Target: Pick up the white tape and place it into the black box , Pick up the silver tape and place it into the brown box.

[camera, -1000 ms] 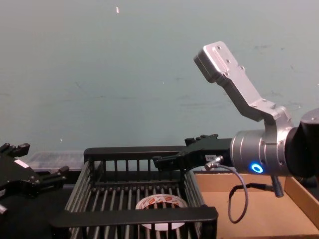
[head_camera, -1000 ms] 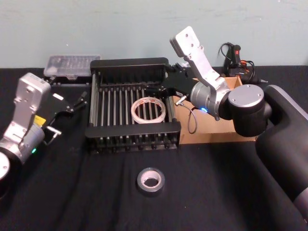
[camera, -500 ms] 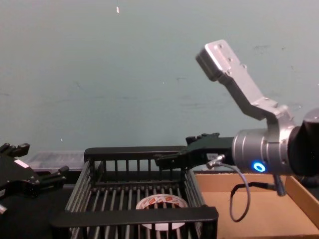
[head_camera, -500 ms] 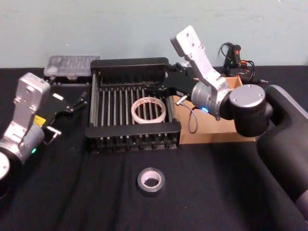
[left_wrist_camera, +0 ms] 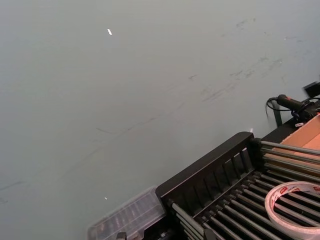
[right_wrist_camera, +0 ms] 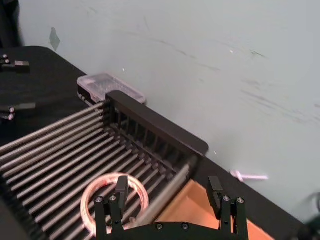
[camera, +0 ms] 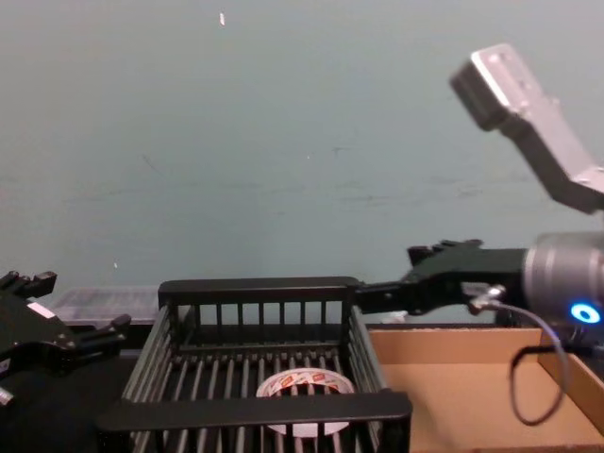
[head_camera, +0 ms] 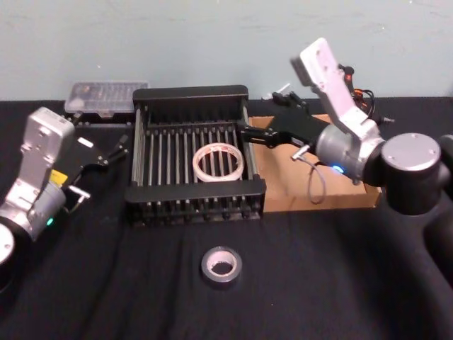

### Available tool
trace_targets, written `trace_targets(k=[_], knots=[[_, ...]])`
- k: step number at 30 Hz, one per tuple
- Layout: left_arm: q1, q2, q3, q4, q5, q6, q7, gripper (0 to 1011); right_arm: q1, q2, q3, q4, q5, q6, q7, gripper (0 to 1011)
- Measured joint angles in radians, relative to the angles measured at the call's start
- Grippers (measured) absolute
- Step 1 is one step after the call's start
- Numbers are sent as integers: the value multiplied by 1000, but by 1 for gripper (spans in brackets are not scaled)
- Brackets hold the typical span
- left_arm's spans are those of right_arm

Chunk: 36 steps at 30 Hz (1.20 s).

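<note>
Rightward off the black slatted basket (head_camera: 195, 166) went the right tool (head_camera: 249, 132), spread wide, empty; grey duct-tape roll (head_camera: 220, 264) could roll if nudged.

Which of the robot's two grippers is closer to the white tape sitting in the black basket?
The right gripper: it hangs open over the black box's right edge, just beside the white tape. The left gripper sits outside the box's left wall, farther off.

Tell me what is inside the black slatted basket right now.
Inside the black slatted basket, the flat white tape roll with red-orange marks lies on the bottom bars. Nothing else shows inside. The open right gripper hovers over its right rim, holding nothing.
</note>
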Motion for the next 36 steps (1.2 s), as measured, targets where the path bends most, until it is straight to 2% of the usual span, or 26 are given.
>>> trace_targets(k=[3, 9, 10, 13, 20, 27, 36], knots=[[0, 0, 0, 0, 0, 0, 0, 1001, -31, 22, 12, -44, 5, 15, -2, 1002], [0, 0, 0, 0, 0, 0, 0, 1001, -131, 87, 51, -168, 21, 56, -11, 1002], [0, 0, 0, 0, 0, 0, 0, 1001, -131, 87, 51, -168, 21, 56, -11, 1002], [0, 0, 0, 0, 0, 0, 0, 1001, -182, 115, 69, -219, 28, 74, -14, 1002], [0, 0, 0, 0, 0, 0, 0, 1001, -260, 154, 85, -288, 41, 118, -13, 1002], [0, 0, 0, 0, 0, 0, 0, 1001, -310, 174, 72, -332, 48, 185, 3, 1002], [0, 0, 0, 0, 0, 0, 0, 1001, -325, 179, 24, -353, 53, 234, 35, 1002]])
